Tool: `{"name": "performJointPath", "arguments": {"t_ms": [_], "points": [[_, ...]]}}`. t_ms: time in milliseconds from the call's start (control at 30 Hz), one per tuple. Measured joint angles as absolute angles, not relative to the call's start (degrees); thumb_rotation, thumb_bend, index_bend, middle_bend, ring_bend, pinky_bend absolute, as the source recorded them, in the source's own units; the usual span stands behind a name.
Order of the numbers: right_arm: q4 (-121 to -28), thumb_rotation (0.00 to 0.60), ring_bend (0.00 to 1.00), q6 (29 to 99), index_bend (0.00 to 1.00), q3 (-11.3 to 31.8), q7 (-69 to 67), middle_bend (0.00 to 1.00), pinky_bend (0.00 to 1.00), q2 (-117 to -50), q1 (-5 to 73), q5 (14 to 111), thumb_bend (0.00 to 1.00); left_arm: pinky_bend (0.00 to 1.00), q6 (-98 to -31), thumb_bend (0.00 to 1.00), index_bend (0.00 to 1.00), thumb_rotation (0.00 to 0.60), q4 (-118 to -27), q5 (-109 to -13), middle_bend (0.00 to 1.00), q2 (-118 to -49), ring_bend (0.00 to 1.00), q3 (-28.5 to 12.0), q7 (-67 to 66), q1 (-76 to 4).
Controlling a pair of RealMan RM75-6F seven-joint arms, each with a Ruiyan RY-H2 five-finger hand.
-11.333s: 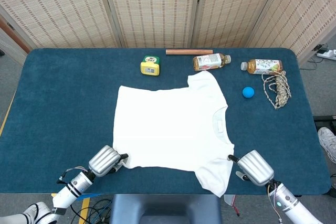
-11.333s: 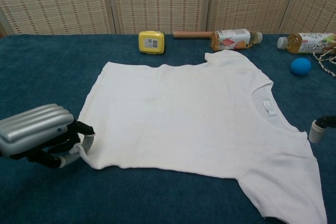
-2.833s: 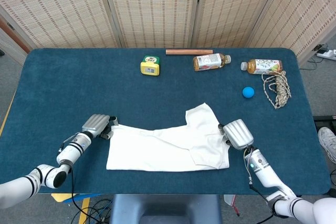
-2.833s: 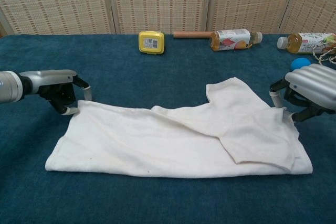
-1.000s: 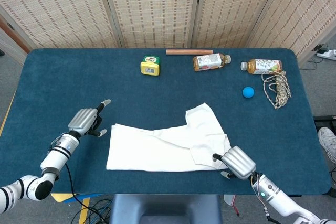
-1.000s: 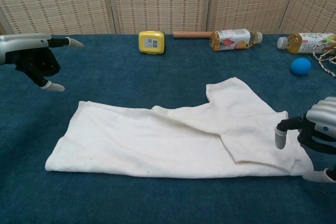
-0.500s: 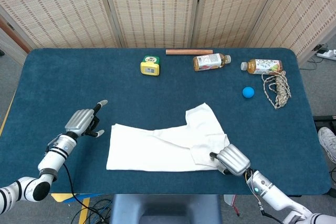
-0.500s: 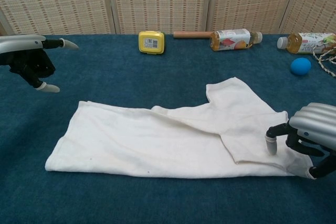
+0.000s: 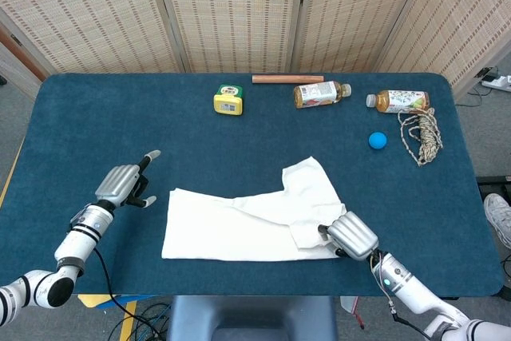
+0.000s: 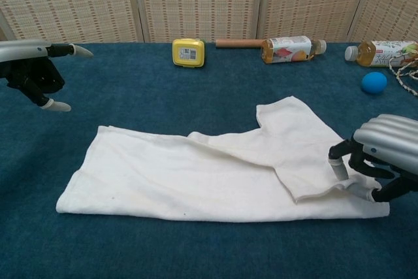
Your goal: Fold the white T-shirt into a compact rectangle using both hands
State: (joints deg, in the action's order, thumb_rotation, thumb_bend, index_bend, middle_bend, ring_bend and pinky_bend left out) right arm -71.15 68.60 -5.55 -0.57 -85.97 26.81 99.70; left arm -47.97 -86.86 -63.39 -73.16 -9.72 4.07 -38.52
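1. Covered in dark blue cloth, the tabletop (image 9: 96, 109), wide before woven screens.
2. Lay half-folded near the front edge, the white cotton T-shirt (image 9: 239, 225), one sleeve flipped up toward the middle.
3. Gripped the shirt's right end, the right hand (image 10: 379, 158), fingers curled on the cloth and lifting its top layer slightly.
4. Hovered left of the shirt and apart from it, the left hand (image 9: 124, 184), holding nothing, one finger stretched out, the others bent.
5. Rested along the far edge: two amber plastic bottles (image 9: 321, 93), a yellow box (image 9: 228, 101), a wooden stick (image 9: 287, 79).
6. Sat at the right: a coiled rope (image 9: 423, 135), a small blue ball (image 9: 378, 140).
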Motion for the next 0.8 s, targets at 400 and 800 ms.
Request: {"name": "performJointPath", "arguments": {"t_ms": [400,800], "points": [[-71.26,0.600,0.98,68.48,0.67,2.85,-1.97,0.94,1.00,-86.53,29.92,93.33,0.47,0.97,-48.34,0.29,0.00,0.600,-88.29,-63.58,0.89,-72.25,0.86,-9.81,3.53,-38.39],[-60.22,0.600,0.98,63.57,0.67,7.07,-3.81,0.94,1.00,-92.82,35.12,89.02,0.47,0.97,-48.49,0.29,0.00,0.600,-88.46,-63.76,0.89,-71.80,0.86,-9.32,3.43,-37.86]]}}
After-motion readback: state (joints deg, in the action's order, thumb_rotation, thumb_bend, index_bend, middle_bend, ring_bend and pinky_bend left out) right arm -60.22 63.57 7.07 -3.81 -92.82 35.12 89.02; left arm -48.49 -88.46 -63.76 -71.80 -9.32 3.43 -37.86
